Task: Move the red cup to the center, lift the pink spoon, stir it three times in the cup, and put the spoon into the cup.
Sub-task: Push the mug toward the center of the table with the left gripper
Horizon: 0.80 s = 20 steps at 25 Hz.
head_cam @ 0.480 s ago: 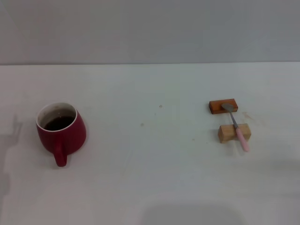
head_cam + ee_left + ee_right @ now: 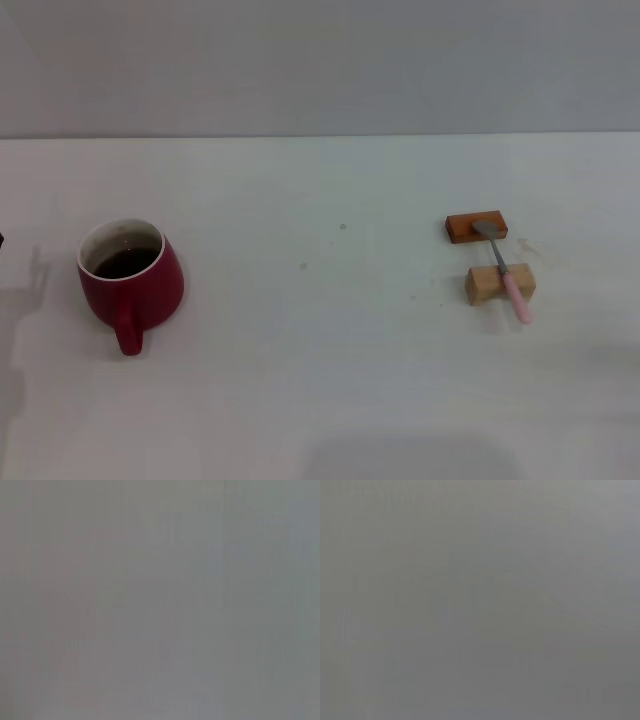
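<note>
On the near left of the white table (image 2: 330,400) stands the red cup (image 2: 130,275), upright, handle toward the robot, dark liquid inside. Well apart on the right, the pink spoon (image 2: 507,272) lies across a tan wooden block (image 2: 499,284), its metal bowl resting on an orange-brown block (image 2: 476,227) farther back. Neither pincer appears in the head view; both wrist views give only blank grey, so their spread cannot be told.

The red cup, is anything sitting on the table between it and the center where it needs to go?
Nothing visible. The red cup stands at the left; the table toward the center is bare. The pink spoon and its blocks lie far right.
</note>
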### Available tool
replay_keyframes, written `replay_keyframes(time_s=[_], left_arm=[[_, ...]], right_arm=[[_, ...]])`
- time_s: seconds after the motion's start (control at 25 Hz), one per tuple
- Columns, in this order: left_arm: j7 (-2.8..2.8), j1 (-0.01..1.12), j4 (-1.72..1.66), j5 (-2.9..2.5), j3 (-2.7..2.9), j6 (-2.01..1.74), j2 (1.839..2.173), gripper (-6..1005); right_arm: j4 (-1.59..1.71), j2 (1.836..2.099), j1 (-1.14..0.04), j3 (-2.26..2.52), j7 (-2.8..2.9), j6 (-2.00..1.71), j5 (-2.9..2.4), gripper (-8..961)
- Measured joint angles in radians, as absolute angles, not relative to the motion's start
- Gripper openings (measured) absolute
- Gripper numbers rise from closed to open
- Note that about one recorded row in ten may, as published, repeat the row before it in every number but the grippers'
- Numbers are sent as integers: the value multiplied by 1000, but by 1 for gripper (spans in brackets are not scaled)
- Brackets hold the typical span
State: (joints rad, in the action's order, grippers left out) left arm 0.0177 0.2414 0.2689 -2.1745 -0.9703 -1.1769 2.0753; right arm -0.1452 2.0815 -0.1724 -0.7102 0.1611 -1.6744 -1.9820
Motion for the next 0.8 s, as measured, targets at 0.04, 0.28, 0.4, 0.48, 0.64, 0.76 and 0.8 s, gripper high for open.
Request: replay_keyframes(time_s=[0.04, 0.28, 0.4, 0.48, 0.64, 0.76, 0.8], left_arm=[[22, 243, 266, -2176, -968, -1172, 2075, 750], [41, 247, 262, -2176, -948, -1159, 2073, 724], [79, 252, 262, -2179, -944, -1151, 2074, 651], [125, 253, 268, -2179, -937, -1143, 2075, 602], [133, 255, 269, -2180, -929, -1140, 2074, 505], [133, 258, 266, -2181, -928, -1133, 2074, 380], [133, 258, 266, -2181, -928, -1133, 2074, 339]], right_arm=[[-145, 2082, -171, -710, 161, -1674, -1982, 795], [-146, 2083, -169, -710, 161, -1674, -1982, 796], [-148, 2084, -166, -709, 161, -1676, -1982, 796], [-155, 2084, -164, -709, 162, -1679, -1982, 796], [-164, 2083, -161, -709, 163, -1683, -1982, 796], [-171, 2083, -161, -709, 163, -1683, -1983, 795], [-172, 2083, -161, -709, 163, -1683, -1983, 795]])
